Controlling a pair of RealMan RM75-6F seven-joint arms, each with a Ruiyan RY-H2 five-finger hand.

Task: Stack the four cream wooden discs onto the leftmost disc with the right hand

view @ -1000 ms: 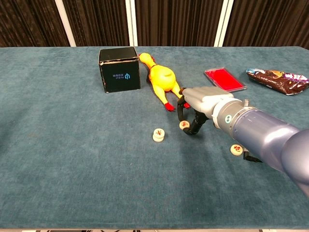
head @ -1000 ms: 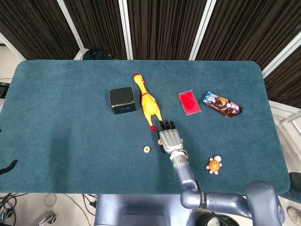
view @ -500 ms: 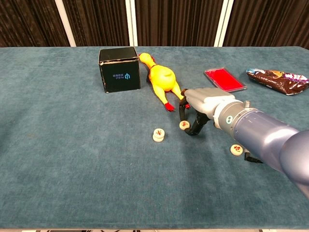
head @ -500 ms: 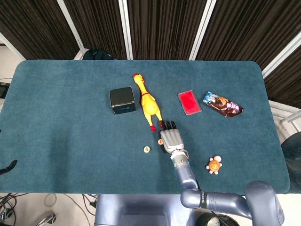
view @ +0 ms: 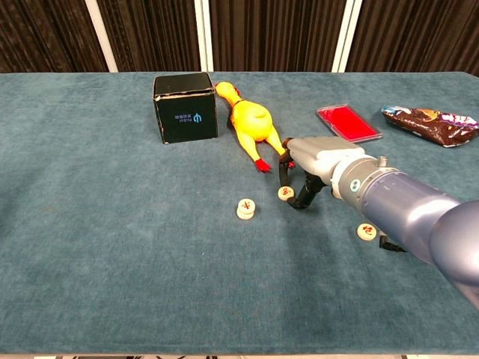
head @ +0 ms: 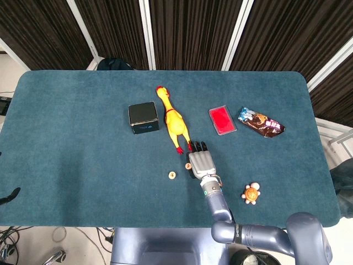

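Observation:
My right hand [view: 307, 168] [head: 201, 162] reaches down to the cloth just in front of the rubber chicken's feet. Its thumb and a finger stand open around a cream disc [view: 285, 193] [head: 188, 165] with a red mark, low at table level. To the left lies a thicker cream piece [view: 245, 209] [head: 172, 175] that looks like two discs stacked, apart from the hand. Another cream disc [view: 366, 232] lies on the cloth beside my right forearm; the head view hides it under the arm. My left hand shows only at the left edge of the head view.
A yellow rubber chicken [view: 251, 120] lies just beyond the hand, with a black box [view: 185, 107] to its left. A red card case [view: 349, 123] and a snack bag [view: 432, 123] lie at the back right. A small orange turtle toy [head: 251, 194] sits near the front right edge.
The right hand has barely moved. The disc stays between its fingertips, and the other discs have not moved.

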